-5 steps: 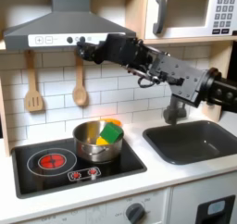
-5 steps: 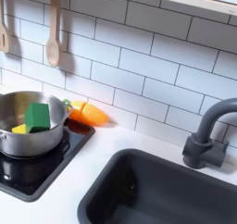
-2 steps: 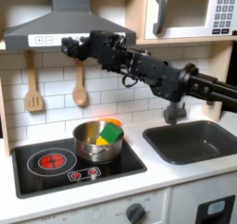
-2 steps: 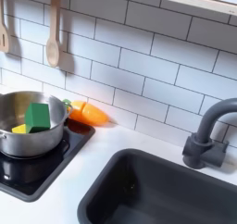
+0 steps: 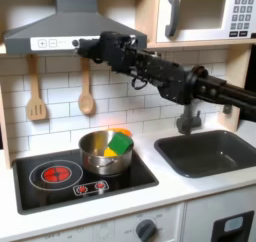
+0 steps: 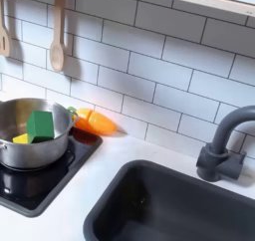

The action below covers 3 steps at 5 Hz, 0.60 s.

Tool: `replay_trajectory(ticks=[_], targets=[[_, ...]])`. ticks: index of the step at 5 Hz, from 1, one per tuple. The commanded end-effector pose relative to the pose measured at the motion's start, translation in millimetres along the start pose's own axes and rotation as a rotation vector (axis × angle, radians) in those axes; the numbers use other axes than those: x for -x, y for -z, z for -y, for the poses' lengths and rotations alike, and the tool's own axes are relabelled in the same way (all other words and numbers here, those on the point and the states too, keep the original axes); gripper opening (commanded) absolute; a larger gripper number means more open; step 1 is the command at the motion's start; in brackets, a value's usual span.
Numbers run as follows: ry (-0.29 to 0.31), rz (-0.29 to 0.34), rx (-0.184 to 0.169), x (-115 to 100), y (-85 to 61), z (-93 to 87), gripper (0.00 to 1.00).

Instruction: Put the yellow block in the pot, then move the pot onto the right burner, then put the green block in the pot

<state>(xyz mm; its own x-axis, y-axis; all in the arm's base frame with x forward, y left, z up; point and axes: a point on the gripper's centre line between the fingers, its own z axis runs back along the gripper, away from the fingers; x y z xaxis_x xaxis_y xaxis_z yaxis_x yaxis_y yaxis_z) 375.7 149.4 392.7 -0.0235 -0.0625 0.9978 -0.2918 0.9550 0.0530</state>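
Note:
The steel pot [image 5: 103, 165] [image 6: 35, 153] stands on the burner at the first exterior view's right side of the black cooktop [image 5: 40, 189]. Inside it the green block [image 5: 120, 144] [image 6: 40, 124] leans on the right side, and the yellow block [image 5: 108, 146] [image 6: 20, 138] lies beside it. My gripper [image 5: 86, 48] is high up next to the range hood, well above and apart from the pot. Its fingers are dark against the arm, so their state is unclear.
An orange-yellow rounded piece [image 6: 97, 121] lies behind the pot by the tiled wall. A red burner ring [image 5: 57, 173] sits left of the pot in the first exterior view. The dark sink [image 5: 210, 152] and faucet [image 6: 224, 145] lie to the right in both exterior views. Wooden utensils [image 5: 86, 91] hang on the wall.
The arm's tip swung left under the hood, then came back slightly right and up. The pot and both blocks have stayed in place.

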Motion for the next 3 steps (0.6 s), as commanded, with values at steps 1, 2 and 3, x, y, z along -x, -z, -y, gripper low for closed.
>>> replay_trajectory(ticks=[1,2,3], targets=[[0.014,0.035,0.042,-10.5,12.8,22.4,0.0],[0.031,0.035,0.05,-13.4,15.4,24.4,0.0],[0.028,0.04,0.039,-12.9,15.6,23.7,0.0]])
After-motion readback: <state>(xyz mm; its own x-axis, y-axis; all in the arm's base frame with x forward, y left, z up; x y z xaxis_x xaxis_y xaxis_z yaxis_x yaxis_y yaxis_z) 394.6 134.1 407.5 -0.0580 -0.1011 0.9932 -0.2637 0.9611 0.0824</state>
